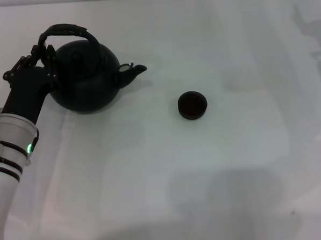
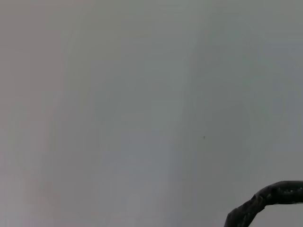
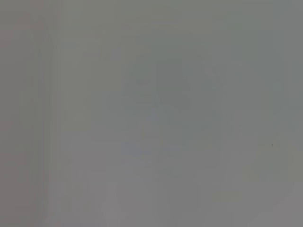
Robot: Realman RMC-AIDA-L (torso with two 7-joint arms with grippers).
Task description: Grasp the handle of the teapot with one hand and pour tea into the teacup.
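Left gripper (image 1: 45, 56) at teapot (image 1: 87, 78) handle (image 1: 64, 31)

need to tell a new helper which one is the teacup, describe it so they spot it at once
On the pale white table, start at the large round matte-black teapot at the far left, where the left gripper sits by its arched black handle. Follow its short spout rightward to the small round dark teacup, standing alone. It is handleless, far smaller, with no lid.

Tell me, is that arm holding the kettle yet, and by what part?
It cannot be told. The left gripper is at the left end of the teapot's handle, but its grip is not visible. The right gripper is out of view.
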